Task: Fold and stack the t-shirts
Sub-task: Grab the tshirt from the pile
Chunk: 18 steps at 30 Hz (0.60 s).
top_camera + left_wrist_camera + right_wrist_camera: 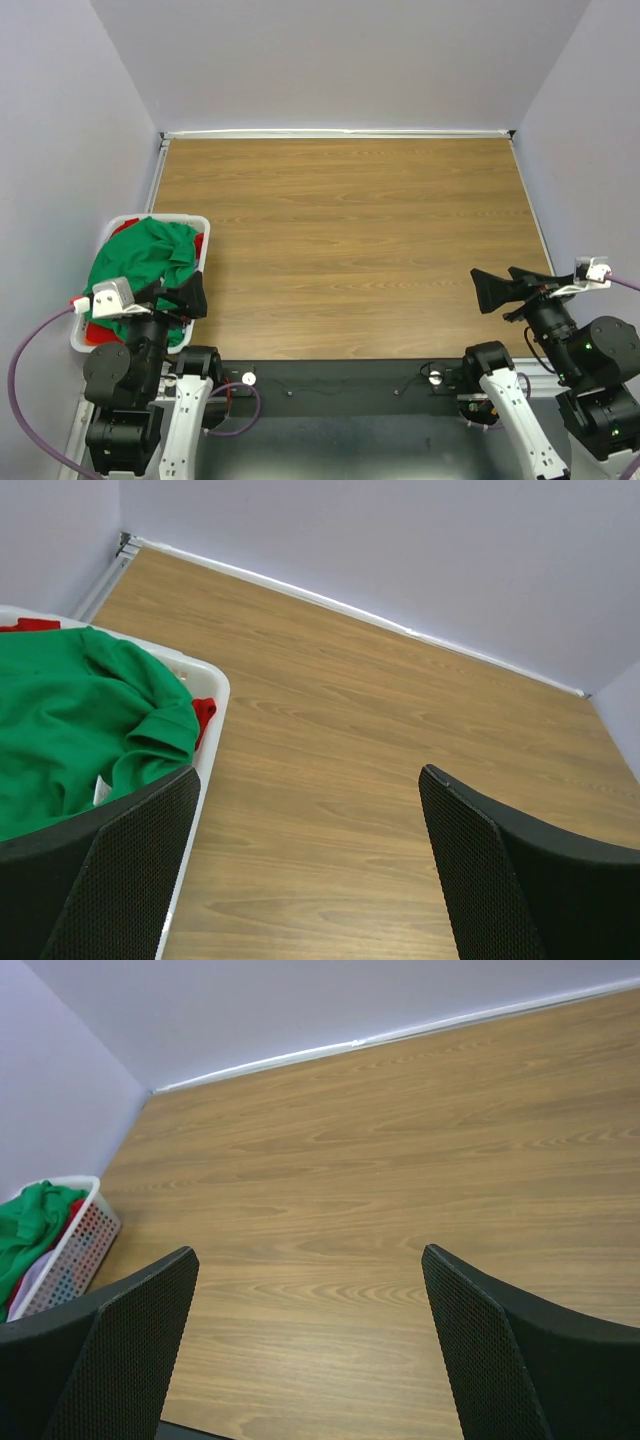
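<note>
At the left edge of the top view, the green t-shirt (140, 262) lies crumpled on top of the red t-shirts (203, 715), which show only as slivers under it, all heaped in a white slatted basket (203, 245). The left claw (192, 298) hovers over the basket's lower right part, spread wide and holding nothing. The right claw (480, 290), equally wide and bare, sits at the lower right, well apart from the cloth. The likely trouble is a pinch that goes too deep and gathers red cloth along with the green, so that two shirts come out tangled. A pull on snagged cloth could also drag or tip the light basket, which sits at the worktop's left margin; whether it overhangs there I cannot tell. A grab at a random bunch, not a collar or hem, would leave the shirt hard to spread flat. The worktop (350, 250) is smooth wood-grain laminate, offering soft cloth little grip. Pale lilac walls (340, 60) close it in on three sides, with a white strip along the far seam.
</note>
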Available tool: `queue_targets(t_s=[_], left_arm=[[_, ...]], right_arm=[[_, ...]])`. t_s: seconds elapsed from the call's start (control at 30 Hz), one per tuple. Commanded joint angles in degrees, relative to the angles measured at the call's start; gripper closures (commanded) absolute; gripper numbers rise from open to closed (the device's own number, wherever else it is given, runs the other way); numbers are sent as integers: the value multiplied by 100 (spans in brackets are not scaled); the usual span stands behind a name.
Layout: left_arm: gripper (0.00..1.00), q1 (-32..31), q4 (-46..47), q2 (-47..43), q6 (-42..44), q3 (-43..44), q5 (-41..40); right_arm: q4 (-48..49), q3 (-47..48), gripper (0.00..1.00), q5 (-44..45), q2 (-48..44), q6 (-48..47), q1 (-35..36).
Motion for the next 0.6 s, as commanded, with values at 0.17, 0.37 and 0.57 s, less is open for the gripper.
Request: queue_targets(t_s=[0.17, 0.37, 0.57], left_arm=[[1, 28, 468, 579, -473, -80, -278], [1, 28, 828, 1994, -895, 0, -497], [1, 28, 1110, 3945, -1018, -10, -1093]], right_arm=[[-94, -176, 0, -147, 332, 173, -35], [-59, -299, 0, -402, 754, 278, -35], [-50, -527, 0, -762, 939, 208, -35]])
